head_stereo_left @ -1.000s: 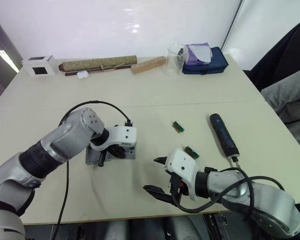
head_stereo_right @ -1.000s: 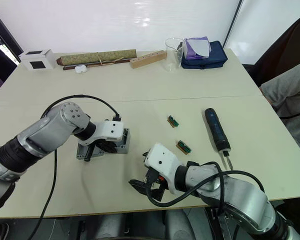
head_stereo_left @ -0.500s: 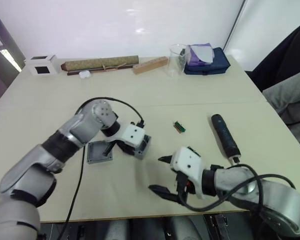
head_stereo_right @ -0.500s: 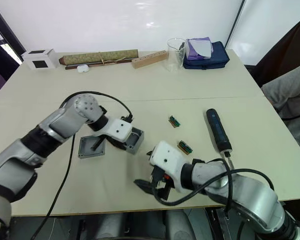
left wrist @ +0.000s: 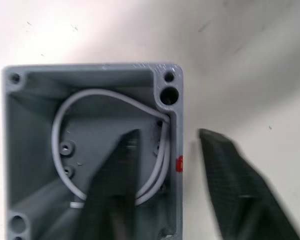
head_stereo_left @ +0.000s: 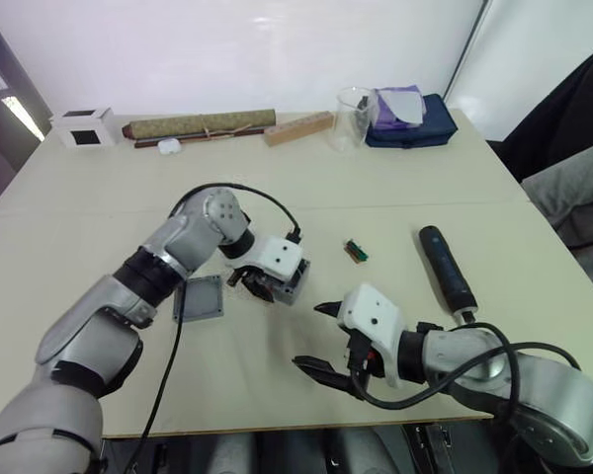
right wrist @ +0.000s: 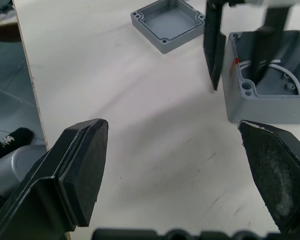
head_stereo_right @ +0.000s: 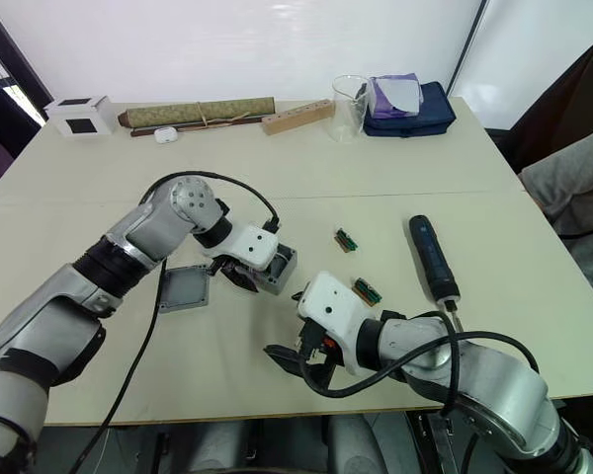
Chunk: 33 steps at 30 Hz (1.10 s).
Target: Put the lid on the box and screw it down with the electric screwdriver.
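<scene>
A: From the head view we see the left gripper [head_stereo_right: 245, 275] at the box [head_stereo_right: 274, 272] near the middle of the table [head_stereo_right: 277, 188]. The lid [head_stereo_right: 183, 287] lies flat just to the robot's left of the box, recess up, apart from it.

B: And the screwdriver [head_stereo_right: 431, 259] lies well off to the right, nothing touching it. Our right gripper [head_stereo_right: 295, 348] hovers near the table's front edge, fingers spread wide and empty.

A: In the left wrist view we look down into the box [left wrist: 90, 150], with its white ring and the red mark on one wall. One finger [left wrist: 115, 190] is inside, the other outside, straddling that wall with a gap showing; whether they press it we cannot tell.

B: In the right wrist view our fingers [right wrist: 70, 175] stand far apart over bare table. Beyond them we see the box [right wrist: 270, 95] with the left gripper's fingers astride its wall, and the lid [right wrist: 167, 22] further off.
</scene>
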Tool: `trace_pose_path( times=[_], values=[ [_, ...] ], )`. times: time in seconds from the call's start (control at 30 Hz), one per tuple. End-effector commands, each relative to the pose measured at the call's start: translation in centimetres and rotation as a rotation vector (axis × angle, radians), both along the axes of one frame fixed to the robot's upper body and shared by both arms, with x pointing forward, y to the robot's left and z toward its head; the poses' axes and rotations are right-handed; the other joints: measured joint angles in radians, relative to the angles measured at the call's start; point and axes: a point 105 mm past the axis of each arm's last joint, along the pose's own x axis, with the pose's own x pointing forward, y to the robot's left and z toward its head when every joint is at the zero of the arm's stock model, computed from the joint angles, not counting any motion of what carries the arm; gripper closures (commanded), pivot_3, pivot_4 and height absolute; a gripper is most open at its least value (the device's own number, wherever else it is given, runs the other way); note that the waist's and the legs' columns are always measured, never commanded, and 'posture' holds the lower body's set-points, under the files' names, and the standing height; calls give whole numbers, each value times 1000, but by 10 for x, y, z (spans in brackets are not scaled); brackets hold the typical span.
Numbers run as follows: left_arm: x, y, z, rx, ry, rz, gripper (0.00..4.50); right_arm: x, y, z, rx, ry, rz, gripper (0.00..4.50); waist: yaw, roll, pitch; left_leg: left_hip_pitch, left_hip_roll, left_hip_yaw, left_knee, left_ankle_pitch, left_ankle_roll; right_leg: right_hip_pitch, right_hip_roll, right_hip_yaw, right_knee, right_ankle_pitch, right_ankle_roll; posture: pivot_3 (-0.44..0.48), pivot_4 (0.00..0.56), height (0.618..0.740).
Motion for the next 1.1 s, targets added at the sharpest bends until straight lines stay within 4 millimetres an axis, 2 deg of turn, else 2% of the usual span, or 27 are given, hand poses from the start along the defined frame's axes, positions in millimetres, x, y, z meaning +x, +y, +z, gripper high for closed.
trace_pose_path(
  times=[0.03,0.07,0.13,0.17,0.2,0.23,0.27,0.33,0.47,0.57,0.7,0.87,1.0,1.1],
  values=[
    [1,4,43,-125,-15,73,1540,-7,4,8,20,-31,40,0,-1,0,0,0,0,0,0,0,0,0,0,0,0,0,0,0,150,740],
    [0,5,46,-135,-10,81,1540,-8,4,8,21,-30,42,0,-1,0,0,0,0,0,0,0,0,0,0,0,0,0,0,0,150,740],
    [0,35,76,-224,46,276,1540,-4,-2,17,51,-38,63,0,-5,0,0,0,0,0,0,0,0,0,0,0,0,0,0,0,150,740],
    [0,58,89,-273,65,414,1540,-2,0,27,100,-51,94,0,-13,0,0,0,0,0,0,0,0,-1,1,0,0,0,0,0,150,740],
    [-3,72,96,-304,75,502,1540,-2,1,34,135,-61,117,0,-22,-1,1,0,1,0,0,0,0,-1,1,0,1,0,0,0,150,740],
    [4,86,97,-338,38,638,1540,1,5,42,167,-84,146,0,-30,-1,1,0,2,-1,0,0,0,-1,2,0,1,0,0,0,150,740],
    [13,108,89,-319,-41,801,1540,3,8,46,173,-105,183,0,-34,0,0,1,3,-1,-1,0,1,-1,3,1,1,0,0,0,150,740],
    [18,135,77,-284,-121,1004,1540,6,12,48,147,-135,221,0,-36,4,-2,3,3,-1,-1,-1,2,0,4,0,1,0,0,0,150,740],
    [-6,158,51,-263,-6,1286,1540,22,19,40,29,-211,259,0,-22,0,0,3,3,-2,-1,-1,2,1,4,-1,2,0,0,0,150,740],
    [-21,167,36,-236,61,1432,1540,25,26,33,-9,-235,289,0,-25,-2,1,0,3,-2,0,-1,2,-1,3,-2,1,0,0,0,150,740],
    [-23,174,28,-241,65,1536,1540,27,36,29,2,-254,311,0,-21,-2,0,0,2,-2,0,-1,2,-1,2,-2,2,0,0,0,150,740],
    [-26,170,14,-276,159,1543,1540,24,44,27,24,-253,321,0,-23,-2,0,1,2,-2,0,-1,2,-1,2,-2,3,0,0,0,150,740],
    [-28,162,-4,-257,243,1541,1540,30,42,24,21,-256,278,0,-22,-3,0,1,2,-2,0,-1,2,-1,1,-2,4,0,0,0,150,740],
    [-30,163,-14,-216,242,1561,1540,32,40,22,19,-254,254,0,-22,-3,0,1,1,-2,0,-1,2,-1,-1,-2,4,0,0,0,150,740]
  ],
)
